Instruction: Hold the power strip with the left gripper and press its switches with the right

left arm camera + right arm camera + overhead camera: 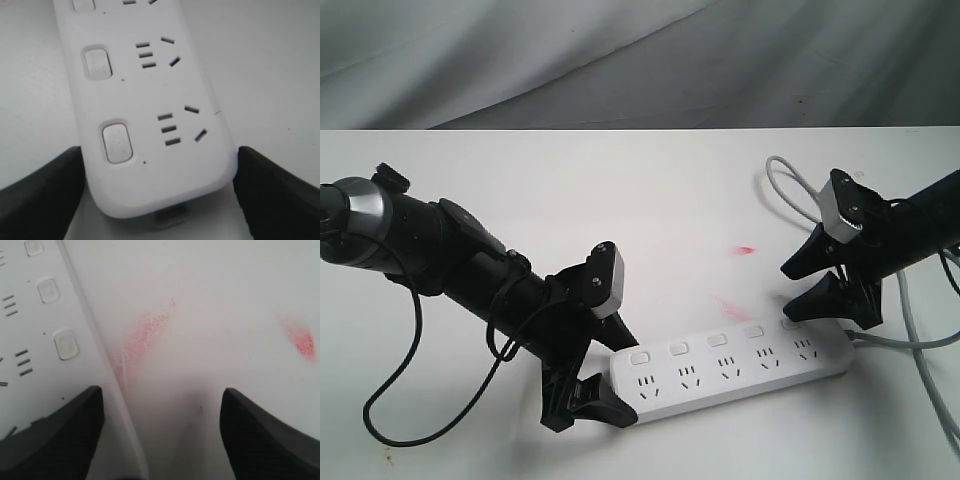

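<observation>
The power strip [730, 368] lies flat on the worktop [520, 200]. The end away from its cord [790, 185] sits between the left fingers [40, 200], which stand open along its two long sides without gripping it. The right fingers [55, 440] stand wide apart and hold nothing. One hangs over the strip's edge, near the closest of the switches [66, 344], the other over bare worktop past a red smear [145, 335]. Spread like this, a single fingertip could probably press one switch alone.
</observation>
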Robot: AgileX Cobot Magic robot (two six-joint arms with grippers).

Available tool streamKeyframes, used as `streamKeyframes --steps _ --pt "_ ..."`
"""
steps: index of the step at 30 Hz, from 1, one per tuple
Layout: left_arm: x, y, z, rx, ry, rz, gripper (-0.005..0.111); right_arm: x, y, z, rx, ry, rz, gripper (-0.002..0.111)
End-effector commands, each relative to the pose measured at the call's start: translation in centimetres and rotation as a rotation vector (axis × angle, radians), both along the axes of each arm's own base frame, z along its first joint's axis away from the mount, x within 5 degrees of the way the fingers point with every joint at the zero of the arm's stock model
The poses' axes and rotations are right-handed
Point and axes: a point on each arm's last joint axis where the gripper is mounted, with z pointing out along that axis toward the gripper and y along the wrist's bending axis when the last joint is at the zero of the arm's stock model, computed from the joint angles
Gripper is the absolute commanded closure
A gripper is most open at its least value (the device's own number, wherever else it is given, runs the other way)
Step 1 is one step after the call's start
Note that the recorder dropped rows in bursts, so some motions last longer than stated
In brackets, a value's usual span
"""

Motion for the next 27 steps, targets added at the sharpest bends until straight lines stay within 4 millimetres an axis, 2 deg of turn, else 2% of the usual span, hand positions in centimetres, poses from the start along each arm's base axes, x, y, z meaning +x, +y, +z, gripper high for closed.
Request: streamKeyframes --steps 1,8,27 --pt "0.0 0.1 -0.1 0.020 -0.021 -0.009 0.077 0.2 -1.3 -1.6 -0.138 -0.051 0.012 0.047" --pt "0.0 0.1 -0.1 0.020 -0.021 -0.009 0.077 0.2 -0.5 -1.6 -0.132 -0.061 0.031 0.047" --pt "0.0 0.1 -0.1 0.020 -0.021 -0.009 0.077 0.1 -0.2 -1.5 -0.097 -0.045 0.024 0.047"
